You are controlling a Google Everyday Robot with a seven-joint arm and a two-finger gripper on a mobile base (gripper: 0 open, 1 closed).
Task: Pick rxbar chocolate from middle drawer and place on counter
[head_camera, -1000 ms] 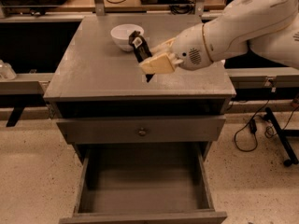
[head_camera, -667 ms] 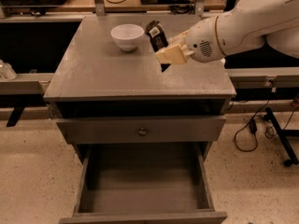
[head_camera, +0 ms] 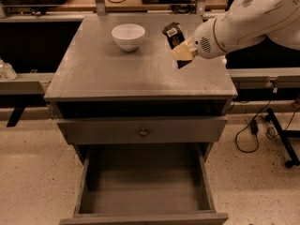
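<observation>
My gripper [head_camera: 182, 52] hangs above the right side of the counter [head_camera: 108, 69], shut on the rxbar chocolate [head_camera: 172, 34]. The black bar stands tilted, its upper end sticking up and left out of the yellowish fingers [head_camera: 183, 53], its lower end pointing down at the counter top. The white arm [head_camera: 248, 18] reaches in from the upper right. The middle drawer [head_camera: 145, 184] is pulled out below, and its grey floor is bare.
A white bowl [head_camera: 128, 36] stands at the back middle of the counter, left of the bar. A shut drawer with a round knob [head_camera: 143, 132] sits above the open one. Cables and a stand leg [head_camera: 281, 139] lie on the floor at right.
The gripper with the bar has moved right and toward the back of the counter, away from the white bowl.
</observation>
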